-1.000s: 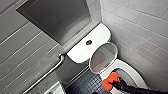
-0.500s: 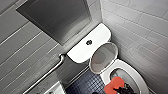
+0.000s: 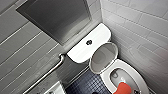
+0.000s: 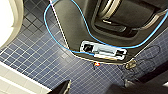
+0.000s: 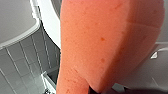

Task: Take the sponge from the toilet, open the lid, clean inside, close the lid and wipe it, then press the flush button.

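The white toilet (image 3: 130, 72) stands in the corner with its lid (image 3: 103, 57) raised and leaning back against the cistern (image 3: 77, 51). The dark round flush button (image 3: 88, 42) sits in the middle of the cistern top. The orange-red sponge (image 3: 122, 88) hangs over the near part of the open bowl, and it looms large in the right wrist view (image 5: 107, 42). My right gripper (image 5: 96, 89) is shut on it. My left gripper (image 4: 100, 90) is open and empty, low over the dark floor beside the bowl's white edge (image 4: 7, 22).
Grey tiled walls close in behind and to the right. A metal grab bar (image 3: 53, 68) slants along the left wall, and a dark panel (image 3: 57, 17) hangs above the cistern. Dark blue mosaic floor (image 3: 85, 85) lies left of the bowl. My base and a blue cable (image 4: 75, 50) sit over it.
The sponge has slid a little toward the near right side of the bowl. The toilet, the lid and the left arm look unchanged.
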Tool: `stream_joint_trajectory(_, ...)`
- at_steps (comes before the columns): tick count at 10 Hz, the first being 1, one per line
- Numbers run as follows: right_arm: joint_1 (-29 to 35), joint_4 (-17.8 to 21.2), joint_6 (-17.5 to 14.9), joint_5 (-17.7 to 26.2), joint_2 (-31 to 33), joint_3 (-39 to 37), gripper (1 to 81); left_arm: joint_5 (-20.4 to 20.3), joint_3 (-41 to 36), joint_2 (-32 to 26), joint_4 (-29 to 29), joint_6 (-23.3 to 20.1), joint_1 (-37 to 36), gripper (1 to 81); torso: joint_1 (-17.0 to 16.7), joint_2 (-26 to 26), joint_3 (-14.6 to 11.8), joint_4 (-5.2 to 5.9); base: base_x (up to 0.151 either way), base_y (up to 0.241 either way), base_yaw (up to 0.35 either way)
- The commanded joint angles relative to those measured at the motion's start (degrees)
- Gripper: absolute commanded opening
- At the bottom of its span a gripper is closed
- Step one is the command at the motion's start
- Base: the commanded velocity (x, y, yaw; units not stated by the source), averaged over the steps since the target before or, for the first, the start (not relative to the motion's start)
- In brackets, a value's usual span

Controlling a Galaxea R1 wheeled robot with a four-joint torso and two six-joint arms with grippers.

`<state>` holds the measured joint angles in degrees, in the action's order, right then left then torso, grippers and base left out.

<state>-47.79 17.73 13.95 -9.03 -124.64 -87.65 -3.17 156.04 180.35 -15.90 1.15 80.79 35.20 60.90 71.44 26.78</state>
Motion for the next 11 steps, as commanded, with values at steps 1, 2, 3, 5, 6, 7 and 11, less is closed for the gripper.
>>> stream_joint_trajectory(1,-4.4,-0.6,-0.2,0.0,4.4,5.9,1.0,5.2,0.6,-1.4,-0.3,-0.4,2.3,81.1,0.0,0.0,0.0,0.00,0.000,0.000,0.000)
stream_joint_trajectory(2,-7.0,-0.5,-0.2,-1.2,5.1,6.0,1.0,5.1,0.6,-1.5,-0.3,-0.4,2.3,81.1,0.0,0.0,0.0,0.00,0.000,0.000,0.000)
stream_joint_trajectory(3,-9.7,-0.5,-0.3,-2.7,5.9,6.5,1.0,5.1,0.6,-1.5,-0.3,-0.4,2.3,81.1,0.0,0.0,0.0,0.02,0.000,0.000,0.000)
stream_joint_trajectory(5,-15.1,-0.5,-0.4,-6.2,7.8,7.6,1.0,5.0,0.6,-1.5,-0.4,-0.5,2.3,81.1,0.0,0.0,0.0,0.02,0.000,0.000,0.000)
stream_joint_trajectory(6,-17.0,-0.5,-0.5,-7.7,9.7,8.8,1.0,4.9,0.6,-1.5,-0.4,-0.5,2.3,81.1,0.0,0.0,0.0,0.02,0.000,0.000,0.000)
stream_joint_trajectory(7,-19.1,-0.6,-0.8,-9.3,11.3,10.5,1.0,4.9,0.6,-1.5,-0.4,-0.5,2.3,81.1,0.0,0.0,0.0,0.02,0.000,0.000,0.000)
stream_joint_trajectory(11,-30.6,-0.9,-8.8,-10.6,4.3,3.1,1.0,4.9,0.3,-1.6,0.4,0.1,1.0,81.1,0.0,0.0,0.0,0.05,0.000,0.000,0.000)
